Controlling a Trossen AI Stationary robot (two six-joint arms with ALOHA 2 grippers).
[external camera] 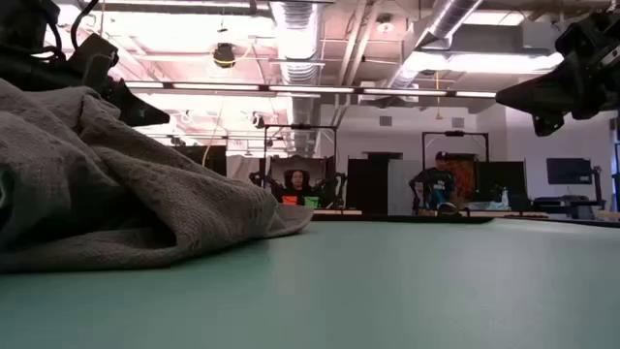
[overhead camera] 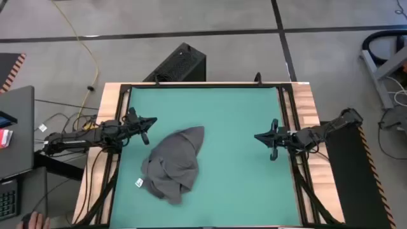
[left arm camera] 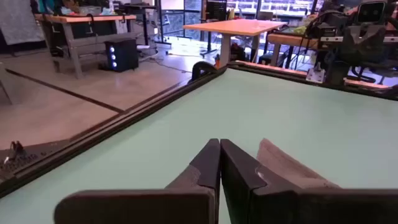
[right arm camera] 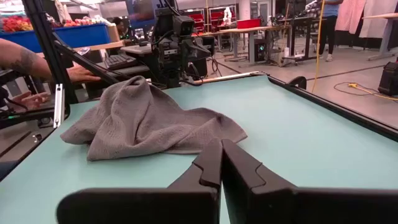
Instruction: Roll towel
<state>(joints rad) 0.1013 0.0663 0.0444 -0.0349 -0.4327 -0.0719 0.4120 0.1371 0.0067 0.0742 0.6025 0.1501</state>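
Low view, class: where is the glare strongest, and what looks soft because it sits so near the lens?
Low view: ceiling lights flare brightly, washing out the room's upper part; the towel, close to the lens, looks soft. High view: even light, with faint shadow beside the towel.

Crumpled towel (overhead camera: 173, 164) only obstacle on counter (overhead camera: 241, 184), left of centre, just beside left gripper (overhead camera: 150, 121). Wide bare stretch between towel and right gripper (overhead camera: 259, 136). Black rim frame bounds counter edges.
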